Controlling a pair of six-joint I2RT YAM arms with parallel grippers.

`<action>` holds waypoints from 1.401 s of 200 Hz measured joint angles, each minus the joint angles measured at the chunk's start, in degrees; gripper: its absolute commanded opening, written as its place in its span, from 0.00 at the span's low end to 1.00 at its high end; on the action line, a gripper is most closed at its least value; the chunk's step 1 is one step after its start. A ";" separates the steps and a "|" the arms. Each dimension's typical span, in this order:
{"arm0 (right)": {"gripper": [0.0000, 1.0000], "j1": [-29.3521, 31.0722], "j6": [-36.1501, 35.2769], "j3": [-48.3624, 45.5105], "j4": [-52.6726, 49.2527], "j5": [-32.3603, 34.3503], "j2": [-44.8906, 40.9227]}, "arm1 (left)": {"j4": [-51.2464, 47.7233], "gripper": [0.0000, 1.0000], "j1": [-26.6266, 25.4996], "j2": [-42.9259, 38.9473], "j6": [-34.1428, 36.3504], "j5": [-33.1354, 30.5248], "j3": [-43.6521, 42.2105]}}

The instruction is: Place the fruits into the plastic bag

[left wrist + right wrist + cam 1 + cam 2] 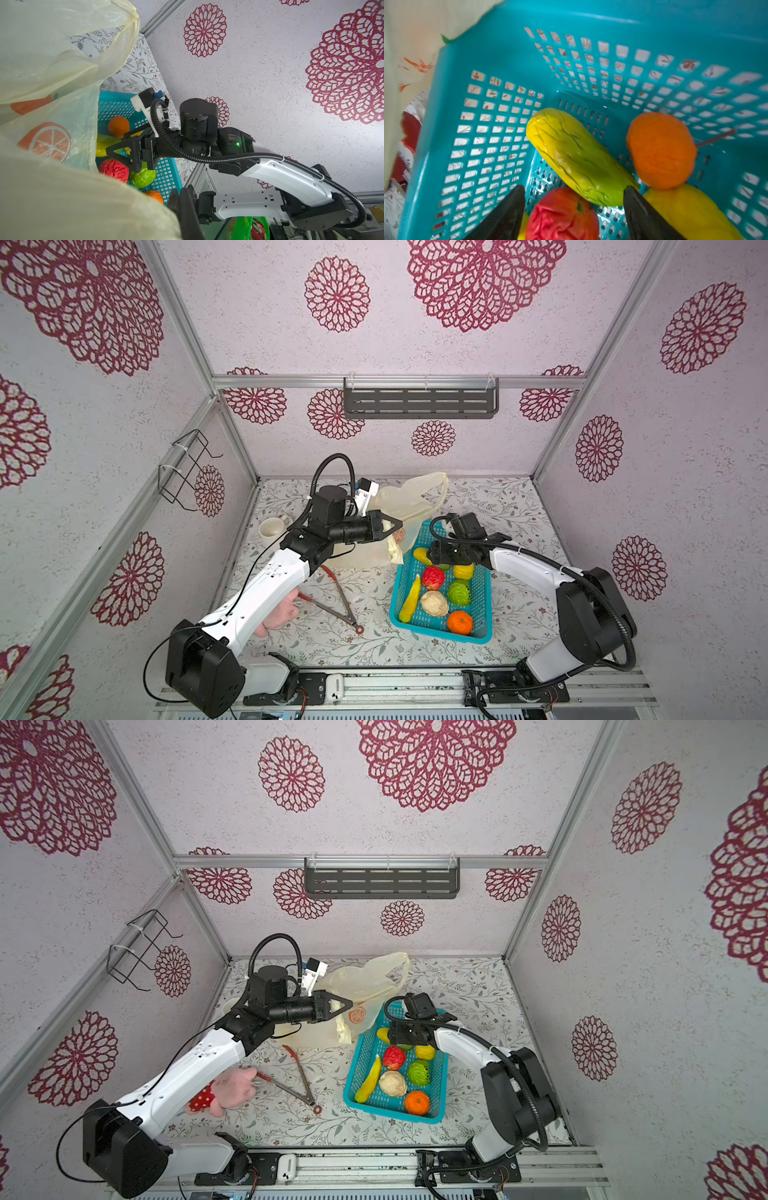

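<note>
The plastic bag (411,497) (365,977) lies at the back of the table, cream and translucent, with an orange-slice print (49,141). My left gripper (395,526) (182,207) is shut on its edge and holds it up beside the teal basket (440,637). In the basket lie a banana (409,601), red ball (433,577), green ball (459,592), pear (434,603), tangerine (460,622) and lemon (463,571). My right gripper (574,188) (116,143) hangs open in the basket's far end, over the red ball (562,214) and a yellow-green fruit (577,158).
A pink plush toy (237,1085) lies at the front left, partly under my left arm. Red-tipped tongs (340,601) lie between it and the basket. A white cup (272,526) stands at the far left. A grey shelf (419,402) hangs on the back wall.
</note>
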 measured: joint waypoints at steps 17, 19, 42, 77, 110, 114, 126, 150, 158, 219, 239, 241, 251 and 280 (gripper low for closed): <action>0.82 0.72 -1.36 1.92 -0.42 0.55 2.51 | -0.15 0.00 -0.39 -0.50 0.61 -0.68 0.00; 0.82 0.76 -1.55 2.25 -0.66 0.63 2.82 | -0.15 0.00 -0.42 -0.55 0.63 -0.70 0.00; 0.83 1.44 -3.82 5.81 -2.05 1.90 6.47 | -0.44 0.00 -0.66 -1.09 1.27 -1.64 0.00; 0.83 2.12 -7.23 8.90 -4.59 4.57 10.38 | -0.66 0.00 -0.66 -1.25 1.92 -2.01 -0.02; 0.83 2.75 -9.29 11.43 -6.88 5.79 14.19 | -0.74 0.00 -0.68 -1.25 2.47 -1.97 -0.02; 0.83 2.84 -9.57 11.54 -6.91 5.97 14.49 | -0.74 0.00 -0.68 -1.25 2.51 -1.97 -0.02; 0.81 3.04 -9.99 12.17 -6.75 6.23 14.95 | -0.79 0.00 -0.70 -1.22 2.67 -1.90 -0.02; 0.68 3.34 -10.25 12.83 -5.92 6.19 15.80 | -0.94 0.00 -0.70 -1.20 2.78 -1.86 -0.02; 0.62 3.39 -10.12 12.85 -5.79 6.16 15.85 | -0.96 0.00 -0.70 -1.16 2.80 -1.86 -0.02; 0.30 2.60 -8.02 7.96 -3.13 6.21 11.96 | -0.98 0.00 -0.70 -0.44 2.91 -1.66 -0.02; 0.29 1.75 -7.21 5.75 -2.95 5.73 8.35 | -1.03 0.00 -0.70 -0.24 2.91 -1.60 -0.02; 0.29 1.66 -7.17 5.55 -2.93 5.73 7.91 | -1.05 0.00 -0.70 -0.22 2.91 -1.57 -0.02; 0.29 1.33 -7.02 4.92 -2.95 5.57 5.49 | -1.09 0.00 -0.70 -0.20 2.91 -1.55 -0.02; 0.25 -0.59 -5.68 4.11 -1.66 3.74 -3.13 | -1.09 0.00 -0.70 -0.20 2.89 -1.62 -0.02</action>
